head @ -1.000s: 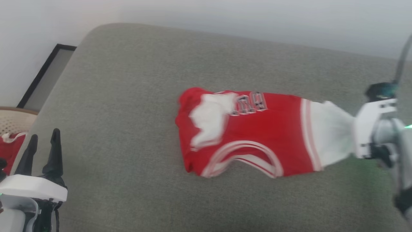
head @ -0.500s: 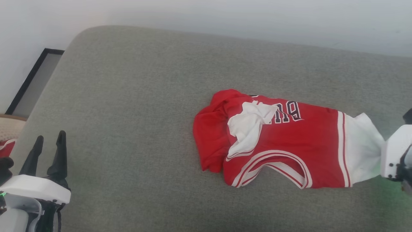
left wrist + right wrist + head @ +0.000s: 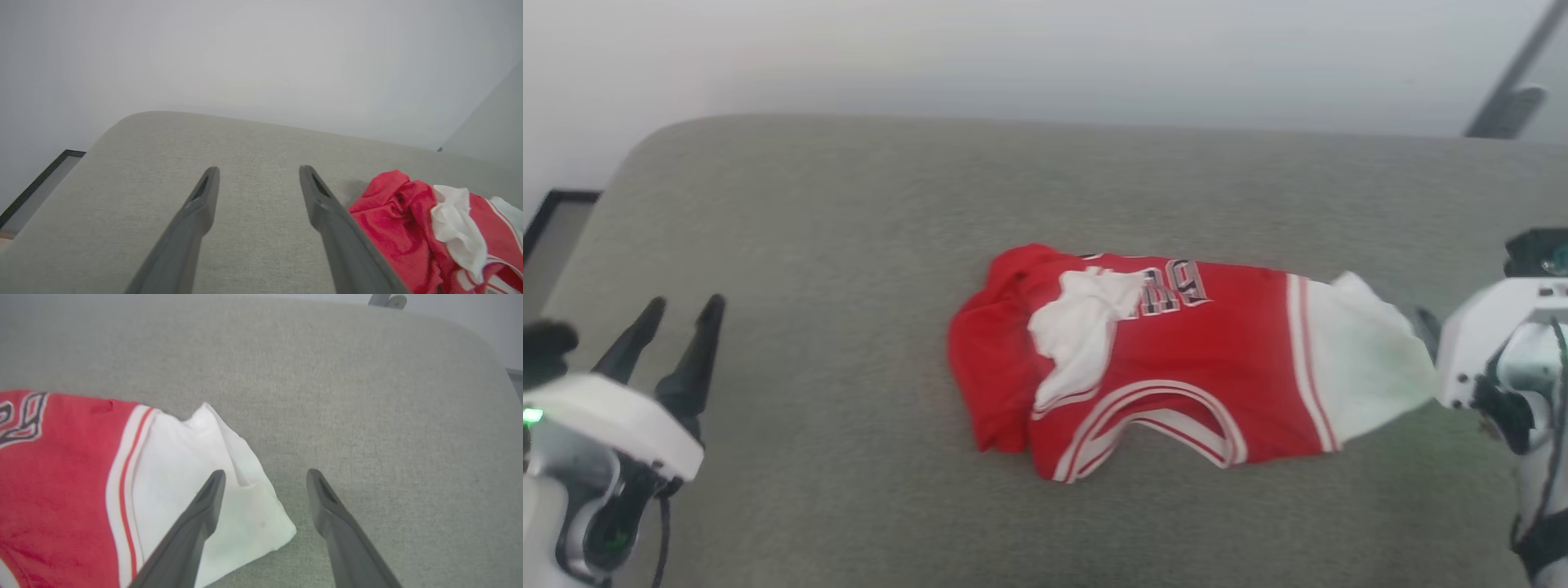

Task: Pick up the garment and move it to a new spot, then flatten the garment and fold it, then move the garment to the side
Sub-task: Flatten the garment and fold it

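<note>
My right tool (image 3: 265,473) stands apart over the garment's (image 3: 1176,359) white sleeve on the grey cushion (image 3: 849,245); my left tool (image 3: 258,169) is apart too, well clear.

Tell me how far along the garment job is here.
Not done yet: the garment lies set down on the grey cushion. In hand: nothing; the right gripper is by the white sleeve with jaws open, and the left gripper is open and apart. Left: flattening, since it is bunched, then folding and moving aside.
</note>
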### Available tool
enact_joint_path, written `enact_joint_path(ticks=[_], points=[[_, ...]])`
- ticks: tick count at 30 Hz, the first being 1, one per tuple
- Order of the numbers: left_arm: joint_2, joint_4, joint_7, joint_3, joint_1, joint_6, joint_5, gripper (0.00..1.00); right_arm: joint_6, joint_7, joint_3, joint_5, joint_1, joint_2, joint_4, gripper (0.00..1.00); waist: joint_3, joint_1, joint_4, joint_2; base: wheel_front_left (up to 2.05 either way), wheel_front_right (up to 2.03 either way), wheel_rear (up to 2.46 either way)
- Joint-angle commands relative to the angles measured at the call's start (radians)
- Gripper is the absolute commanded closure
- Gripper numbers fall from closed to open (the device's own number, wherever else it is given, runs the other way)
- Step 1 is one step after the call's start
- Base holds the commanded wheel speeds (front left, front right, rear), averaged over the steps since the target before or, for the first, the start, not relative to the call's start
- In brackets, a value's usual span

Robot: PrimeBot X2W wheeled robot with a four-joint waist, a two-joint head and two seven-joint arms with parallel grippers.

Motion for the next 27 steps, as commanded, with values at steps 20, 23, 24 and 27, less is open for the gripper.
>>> enact_joint_path(ticks=[20, 23, 24, 27], points=[[0.065, -0.192, 0.623, -0.182, -0.222, 0.11, -0.109, 0.0, 0.0, -0.367, -0.02, -0.094, 0.059, 0.219, -0.238, 0.0, 0.048, 0.0, -0.289, 0.0, 0.0, 0.0, 0.0], [0.056, -0.193, 0.721, -0.226, -0.241, 0.141, -0.114, 0.0, 0.0, -0.386, -0.023, -0.086, 0.072, 0.226, -0.239, 0.0, 0.066, 0.0, -0.317, 0.0, 0.0, 0.0, 0.0], [0.056, -0.193, 0.721, -0.226, -0.241, 0.141, -0.114, 0.0, 0.0, -0.386, -0.023, -0.086, 0.072, 0.226, -0.239, 0.0, 0.066, 0.0, -0.317, 0.0, 0.0, 0.0, 0.0], [0.056, -0.198, 0.784, -0.258, -0.249, 0.173, -0.102, 0.0, 0.0, -0.401, -0.016, -0.064, 0.077, 0.226, -0.228, 0.0, 0.076, 0.0, -0.333, 0.0, 0.0, 0.0, 0.0]])
